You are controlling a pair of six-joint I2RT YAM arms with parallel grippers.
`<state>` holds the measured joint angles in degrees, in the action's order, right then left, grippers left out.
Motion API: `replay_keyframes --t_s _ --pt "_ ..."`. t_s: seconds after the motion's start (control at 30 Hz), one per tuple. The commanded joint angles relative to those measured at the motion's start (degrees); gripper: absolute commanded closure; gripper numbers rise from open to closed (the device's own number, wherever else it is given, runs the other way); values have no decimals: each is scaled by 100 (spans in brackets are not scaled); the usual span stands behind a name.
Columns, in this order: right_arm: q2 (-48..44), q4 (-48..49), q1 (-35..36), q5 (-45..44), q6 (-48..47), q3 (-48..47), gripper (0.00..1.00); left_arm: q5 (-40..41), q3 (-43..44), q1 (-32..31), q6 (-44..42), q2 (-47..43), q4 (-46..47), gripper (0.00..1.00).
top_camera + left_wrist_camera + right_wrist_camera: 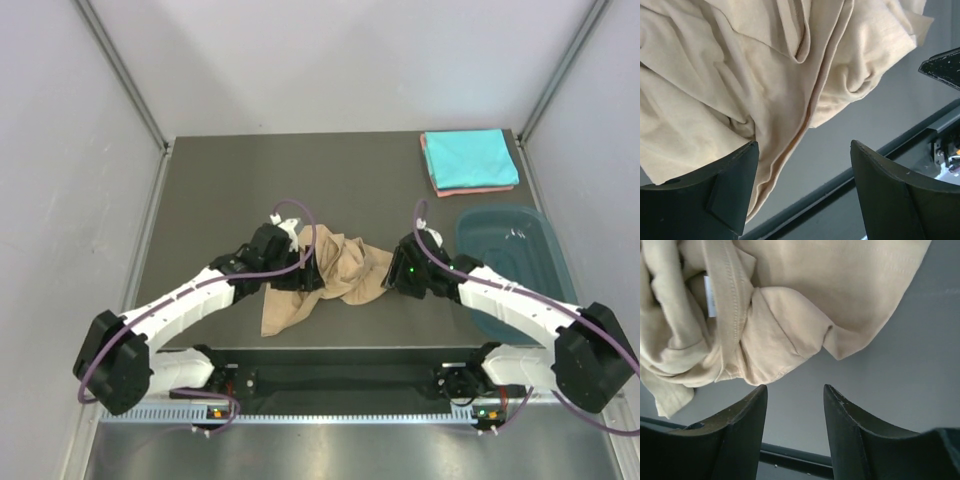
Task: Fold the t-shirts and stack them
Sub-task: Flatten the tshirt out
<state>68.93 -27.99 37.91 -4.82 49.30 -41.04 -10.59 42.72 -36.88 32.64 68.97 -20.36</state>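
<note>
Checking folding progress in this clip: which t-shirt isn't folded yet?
The tan t-shirt, crumpled between the left gripper and right gripper. The turquoise t-shirt and the salmon-pink t-shirt under it lie folded and stacked at far right.

tan t-shirt [340, 268]: from above, its left part lies under the left claw [804, 145]; both wrist views cut it off at the top and left edges.
salmon-pink t-shirt [480, 188]: only a thin edge shows beneath the turquoise t-shirt [468, 156].
neck label [710, 296]: print too small to read.
tub [520, 255]: near side covered by the right arm [510, 300].
dark piece [942, 67]: cut off at the right edge, unidentifiable.
</note>
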Motion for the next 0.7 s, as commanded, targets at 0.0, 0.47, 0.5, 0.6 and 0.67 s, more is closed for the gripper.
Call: replay_keyframes --t_s 0.0,0.47,0.5,0.6,0.67 --pt "-265 969 190 42 948 394 51 145 -272 -108 -83 -24 726 21" --pt "577 2025 806 -520 2470 922 50 224 -695 -346 102 354 1667 77" --pt "656 2034 806 -581 2479 878 50 250 -660 -337 102 345 1632 83" --pt "938 1912 832 -774 2576 756 50 417 -581 -346 146 345 1421 100" --pt "1061 1911 832 -871 2567 737 54 514 -546 -346 181 328 1254 100"
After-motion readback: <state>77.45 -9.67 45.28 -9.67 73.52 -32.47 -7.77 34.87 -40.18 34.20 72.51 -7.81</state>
